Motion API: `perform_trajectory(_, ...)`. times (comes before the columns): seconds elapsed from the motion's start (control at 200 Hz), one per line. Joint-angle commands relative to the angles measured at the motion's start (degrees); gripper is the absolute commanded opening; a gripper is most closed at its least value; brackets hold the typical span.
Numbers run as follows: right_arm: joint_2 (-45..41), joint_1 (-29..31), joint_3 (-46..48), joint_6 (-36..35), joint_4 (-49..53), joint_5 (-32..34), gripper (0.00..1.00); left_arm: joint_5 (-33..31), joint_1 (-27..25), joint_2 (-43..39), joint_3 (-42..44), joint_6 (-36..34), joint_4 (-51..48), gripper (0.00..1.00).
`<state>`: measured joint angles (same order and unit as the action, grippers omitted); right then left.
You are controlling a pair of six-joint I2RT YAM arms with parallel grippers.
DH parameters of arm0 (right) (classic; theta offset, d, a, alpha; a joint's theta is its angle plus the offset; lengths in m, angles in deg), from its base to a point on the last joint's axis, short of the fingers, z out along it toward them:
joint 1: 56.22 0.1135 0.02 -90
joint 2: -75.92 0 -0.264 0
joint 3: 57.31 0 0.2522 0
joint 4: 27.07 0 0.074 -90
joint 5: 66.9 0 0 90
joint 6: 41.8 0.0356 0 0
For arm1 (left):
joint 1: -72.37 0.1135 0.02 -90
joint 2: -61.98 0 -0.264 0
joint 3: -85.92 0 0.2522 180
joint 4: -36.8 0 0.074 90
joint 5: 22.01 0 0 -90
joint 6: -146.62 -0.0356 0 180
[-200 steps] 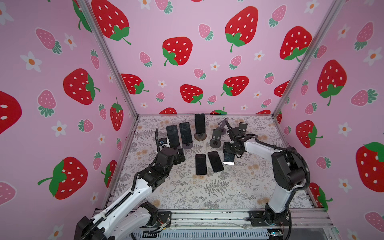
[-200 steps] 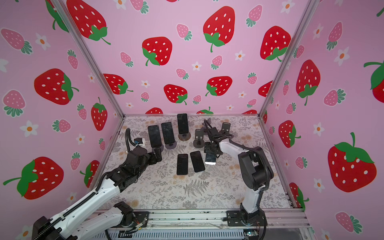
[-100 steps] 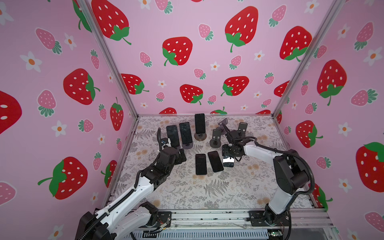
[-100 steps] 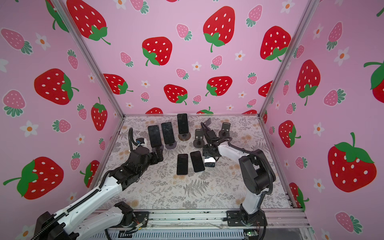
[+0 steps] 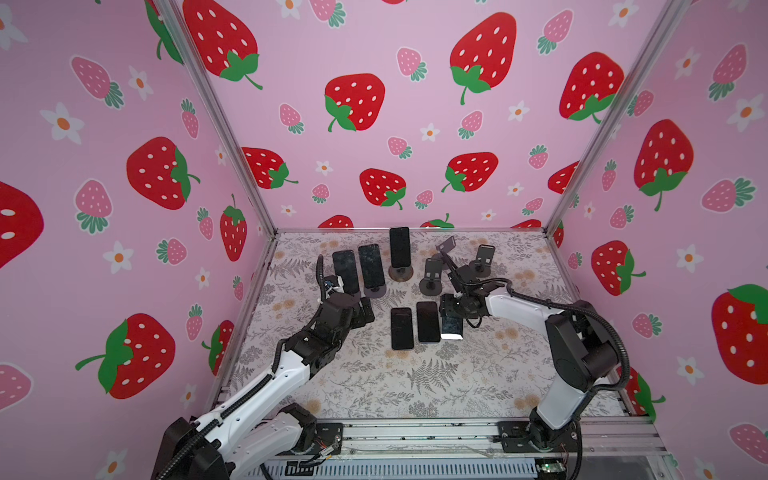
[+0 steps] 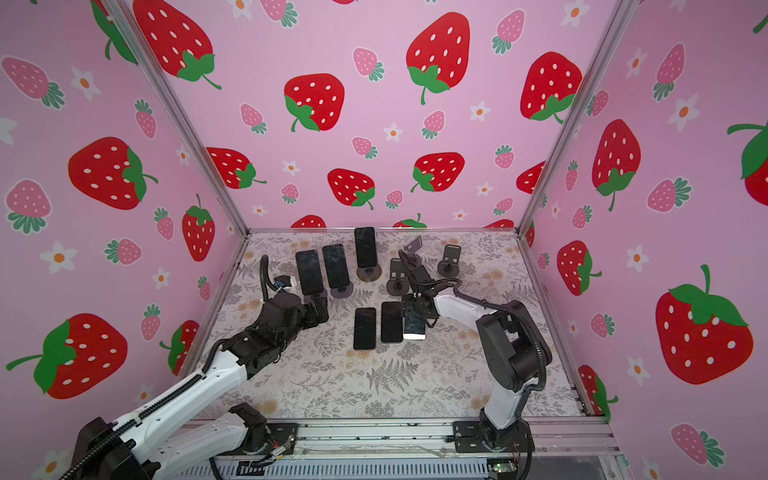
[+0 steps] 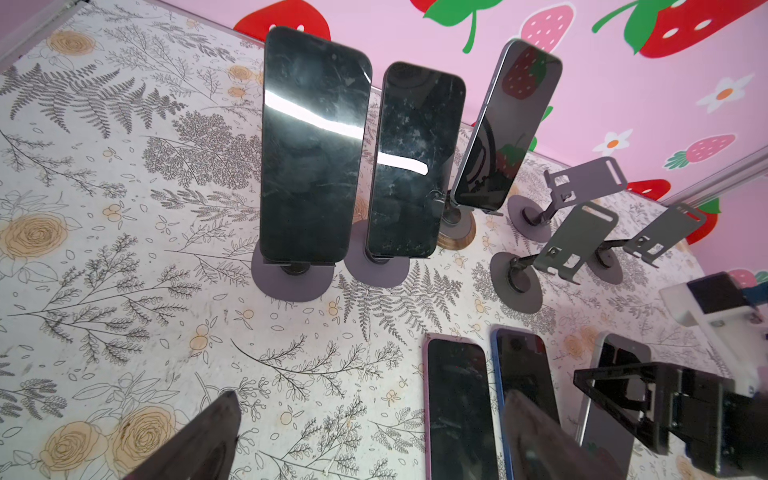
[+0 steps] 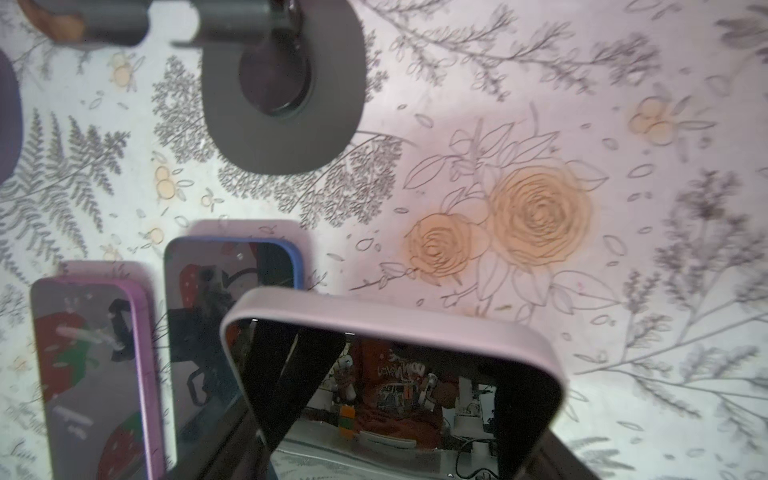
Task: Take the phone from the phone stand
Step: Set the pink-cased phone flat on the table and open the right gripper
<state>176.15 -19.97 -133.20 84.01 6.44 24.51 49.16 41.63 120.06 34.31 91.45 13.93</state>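
Right end effector (image 5: 452, 309) is clamped on one end of the lilac-cased phone (image 5: 451, 328). In the right wrist view that phone (image 8: 395, 374) sits tilted between the fingers, its held end off the bench (image 5: 374, 386). We can't tell if the far end touches down. It sits right of the wood-base stand (image 5: 401, 274), on the arm-base side, just beside the blue-cased phone (image 5: 428, 321) and the purple-cased phone (image 5: 402, 328), both lying flat.

Left end effector (image 5: 366, 312) has its jaws spread wide and empty. It's left of the wood-base stand, just in front of the leftmost propped phone (image 5: 345, 266).

We judge the task about half done. Three phones are off their stands: two laid down, one in hand and not yet released. Three stands are empty, all right of the wood-base stand, and the nearest empty stand (image 5: 432, 276) is just beside it.

What's left:
- the leftmost propped phone
- the neighbour phone (image 5: 371, 264)
- the tall phone (image 5: 400, 247) on the wood-base stand itself
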Motion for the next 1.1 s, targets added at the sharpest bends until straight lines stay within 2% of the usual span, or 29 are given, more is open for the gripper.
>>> perform_trajectory(0.0,-2.2,0.3,0.7,0.8,-0.1,-1.6,0.65,0.8,0.2,1.0,-1.2,1.1,1.4,0.99)
perform_trajectory(0.3,-3.5,-2.0,0.0,-4.2,6.1,2.0,0.66,0.9,0.2,2.1,-1.6,1.0,1.1,0.99)
perform_trajectory(0.735,1.4,-2.8,-0.5,-4.1,6.9,-0.9,0.67,1.0,0.2,2.7,-1.7,1.0,1.8,0.99)
perform_trajectory(0.875,2.7,-2.7,-1.1,-3.5,7.6,-5.6,0.69,0.5,0.3,2.5,-2.3,1.4,-0.1,0.99)
perform_trajectory(1.001,4.4,-2.7,-1.0,-3.5,8.5,-2.0,0.69,1.3,0.3,2.9,-1.7,1.6,1.7,0.99)
perform_trajectory(1.096,5.8,-2.7,-1.6,-3.6,8.8,-2.2,0.69,0.9,0.2,2.7,-2.8,1.7,-0.6,0.99)
